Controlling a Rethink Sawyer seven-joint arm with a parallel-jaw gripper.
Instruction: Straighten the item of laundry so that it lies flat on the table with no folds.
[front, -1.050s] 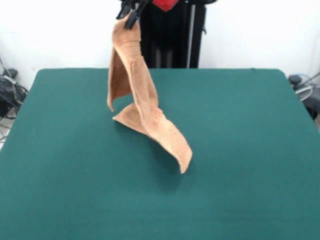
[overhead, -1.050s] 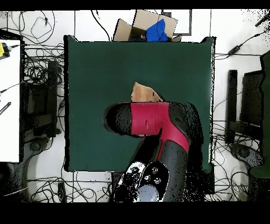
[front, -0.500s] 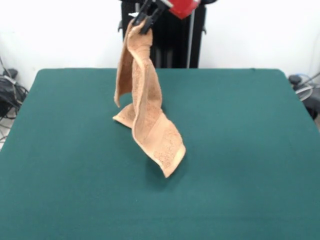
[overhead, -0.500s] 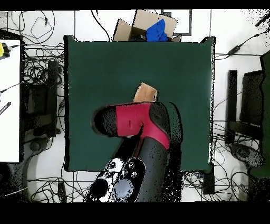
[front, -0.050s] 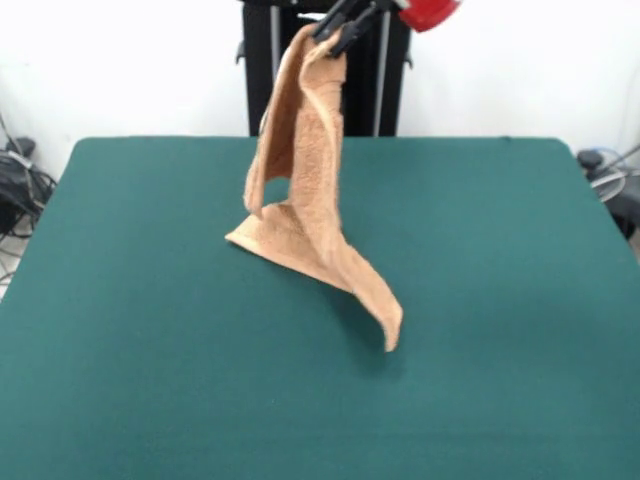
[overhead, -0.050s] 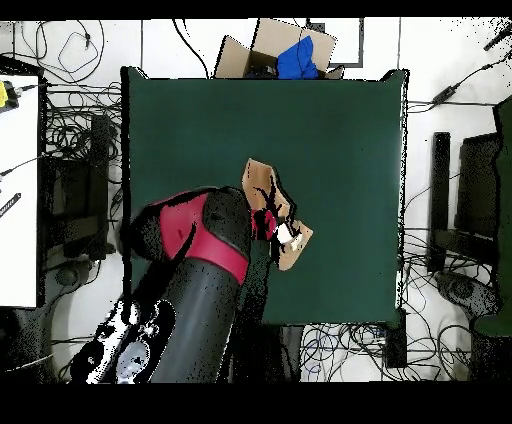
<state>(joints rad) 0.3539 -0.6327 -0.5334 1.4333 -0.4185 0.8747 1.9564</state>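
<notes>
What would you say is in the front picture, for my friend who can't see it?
A robot gripper at the top holds up a light-brown towel by one pinched end. The towel hangs down twisted and folded, and its lower part rests on a big green table, with one corner sticking out toward the camera.

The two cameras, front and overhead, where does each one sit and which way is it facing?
Front view: across the table, facing the robot; shows the gripper at the top edge holding up the towel.
Overhead view: above the table, looking straight down; shows the red and black arm over the towel.
Shared: towel, green table, arm.
</notes>
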